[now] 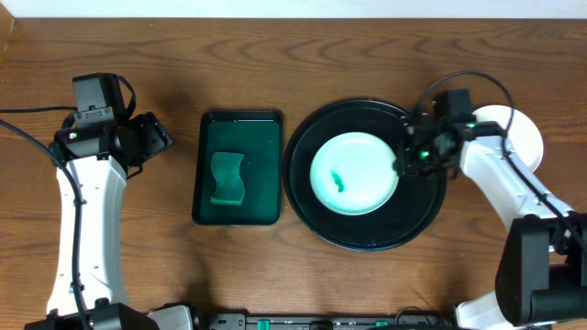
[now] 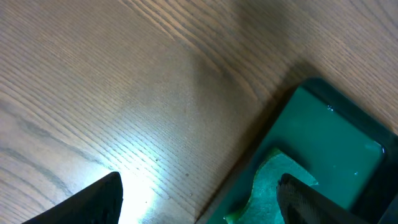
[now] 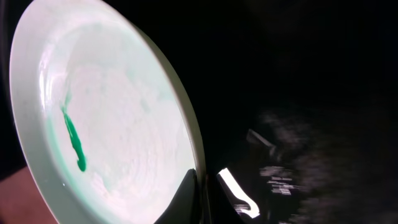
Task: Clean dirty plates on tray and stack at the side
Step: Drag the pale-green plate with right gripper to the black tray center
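The right end effector is closed down tight on the right-hand rim of the smeared plate, one finger over the lip and one under it as the right wrist view shows it. That plate is held tilted, raised above the middle of the black tray, the only plate there, with a short green smear left of its centre. The left end effector hangs wide open over the bare surface, holding nothing, just left of the green tray where the sponge lies untouched.

Off the tray's right side a side plate shows white beneath the right arm (whether it is one plate or several stacked, I cannot tell).

The step in hand looks like securing the last dirty plate so that it can be wiped. The smear is not yet cleaned. The next move probably calls for the left arm to drop onto the sponge, close on it and bring it across to the smear, while the right grip steadies or tilts the plate. A thin rim pinch could slip if the wipe pushes hard.
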`<state>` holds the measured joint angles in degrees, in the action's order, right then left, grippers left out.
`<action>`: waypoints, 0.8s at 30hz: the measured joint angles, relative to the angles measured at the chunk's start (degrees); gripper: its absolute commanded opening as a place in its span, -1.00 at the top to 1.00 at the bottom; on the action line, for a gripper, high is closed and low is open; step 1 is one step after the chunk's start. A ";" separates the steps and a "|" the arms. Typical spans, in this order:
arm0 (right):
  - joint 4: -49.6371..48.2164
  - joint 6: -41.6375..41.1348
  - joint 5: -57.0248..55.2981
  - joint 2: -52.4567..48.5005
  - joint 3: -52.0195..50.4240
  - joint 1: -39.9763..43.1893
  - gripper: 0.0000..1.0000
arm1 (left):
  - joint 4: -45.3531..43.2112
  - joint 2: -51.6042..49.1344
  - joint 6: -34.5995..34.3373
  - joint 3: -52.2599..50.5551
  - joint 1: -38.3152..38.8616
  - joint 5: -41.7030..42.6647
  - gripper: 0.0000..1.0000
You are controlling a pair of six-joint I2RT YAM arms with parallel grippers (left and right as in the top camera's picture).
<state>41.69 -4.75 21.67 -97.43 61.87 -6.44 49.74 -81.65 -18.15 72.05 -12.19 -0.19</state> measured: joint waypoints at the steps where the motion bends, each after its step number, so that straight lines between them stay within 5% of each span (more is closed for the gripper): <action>1: -0.02 -0.02 0.09 0.00 -0.22 -0.92 0.97 | 0.00 0.00 0.00 0.00 0.00 0.00 -0.59; 24: -10.29 -4.85 -14.23 0.00 -5.09 -4.28 0.97 | 0.00 0.00 0.00 0.00 0.00 0.00 -0.59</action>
<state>31.40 -9.61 7.44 -97.43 56.77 -10.72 49.74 -81.65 -18.15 72.05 -12.19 -0.19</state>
